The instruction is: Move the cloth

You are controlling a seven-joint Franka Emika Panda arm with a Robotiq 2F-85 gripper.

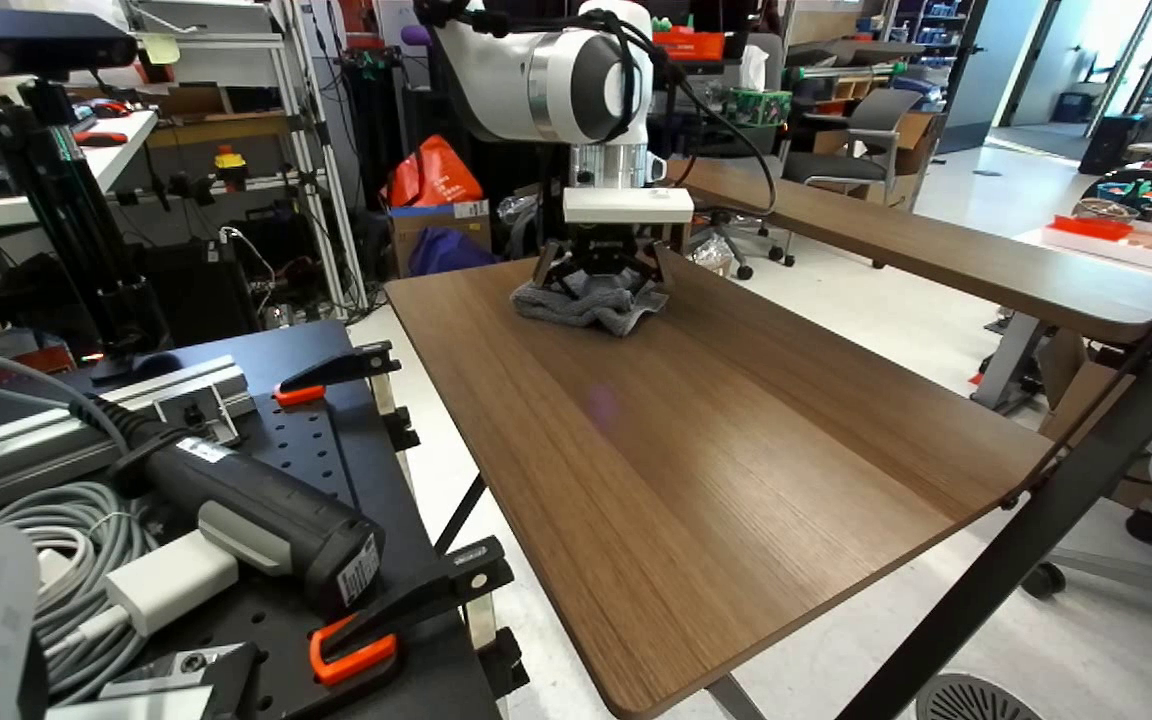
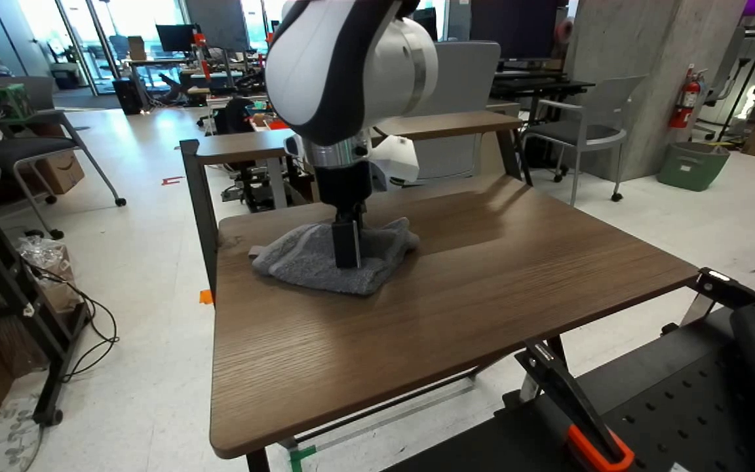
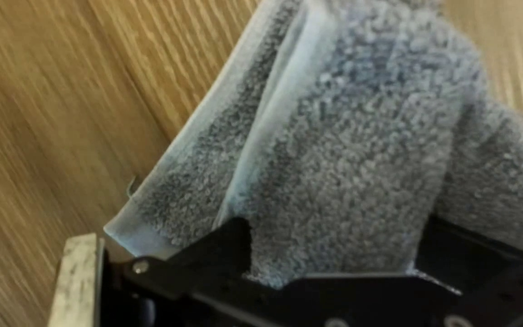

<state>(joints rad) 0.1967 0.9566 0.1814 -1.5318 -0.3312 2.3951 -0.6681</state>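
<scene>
1. Wrist view, far left: a brown, wood-grained flat tabletop (image 3: 43, 113), on which the grey, folded, looped-pile fabric cloth (image 3: 343, 172) rests. Too deep a descent could jam against this surface, which I judge unyielding.
2. Lower left: a pale, scuffed, flat finger pad (image 3: 74, 284) stands just beyond the cloth's pointed corner; whether they touch, I cannot tell. Closing could sweep that corner inward and bunch it.
3. Middle: the cloth's pale hems overlap and its body is rumpled. With layers this loose, a shallow pinch might take only the upper fold, leaving the lower one to drag or slip away.
4. Bottom, centre to right: dark parts of the black two-fingered gripper (image 1: 600, 276), spread wide over the cloth in an exterior view and grasping nothing. Closing from too high would likely skim the pile and lift no fabric.
5. Right edge: the cloth runs out of view, so what the gripper meets there is hidden. A tip set down on top of the fabric would probably pin it rather than gather it.
</scene>
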